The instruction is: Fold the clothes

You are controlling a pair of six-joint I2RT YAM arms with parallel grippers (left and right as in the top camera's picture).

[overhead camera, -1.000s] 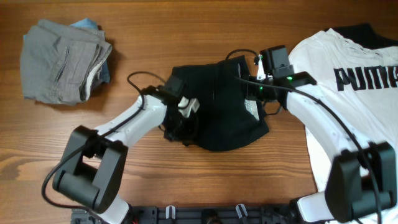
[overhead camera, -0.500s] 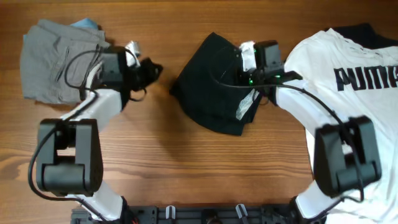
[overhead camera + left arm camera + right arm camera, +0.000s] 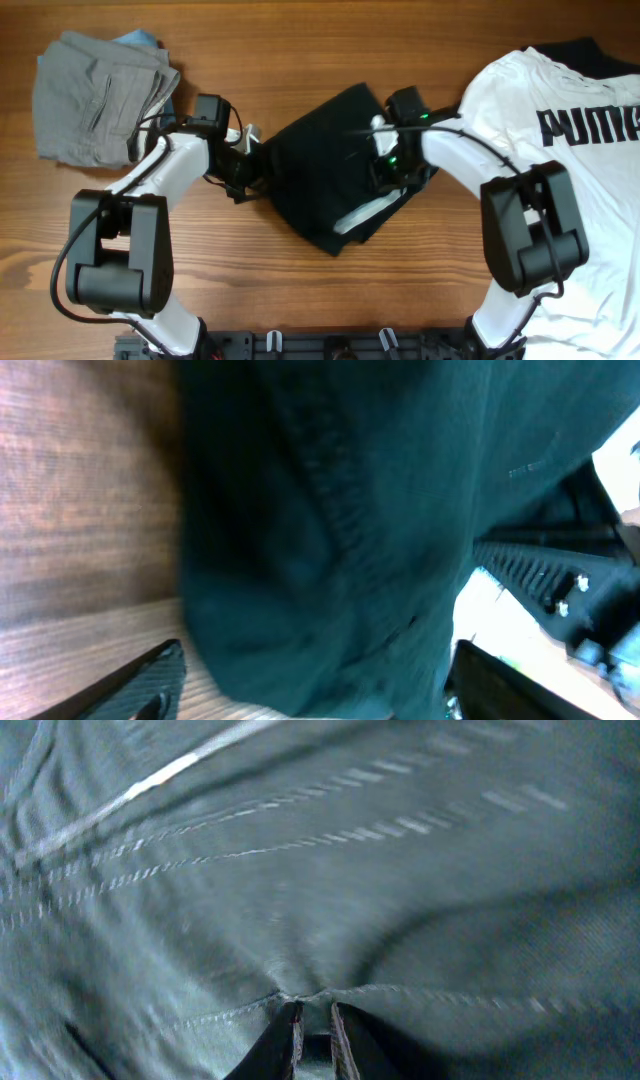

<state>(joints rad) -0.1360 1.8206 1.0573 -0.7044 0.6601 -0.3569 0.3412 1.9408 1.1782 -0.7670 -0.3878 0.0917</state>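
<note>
Overhead view: wooden table with three garments on it, left to right.
T-shirt: white with black lettering, far right, spread flat, partly under the right arm. Not being handled.
Grey shorts: top left, already in a compact bundle, right beside the left arm.
Black shorts: centre of the table, between the two arms, bunched and skewed rather than flat.
Waistband: a pale strip shows at the lower right edge of the black shorts.
Left gripper: at the left edge of the black shorts. In the wrist view the fingers stand wide apart with dark fabric between them, not pinched.
Right gripper: on the right side of the black shorts. In the wrist view the fingers are nearly together, clamped on a small puckered fold.
Step in hand, as judged: taking a second hold so the shorts can be pulled flat.
Doing it well: close the left fingers on the outer edge only, take a single layer, then draw both holds apart evenly before folding.
</note>
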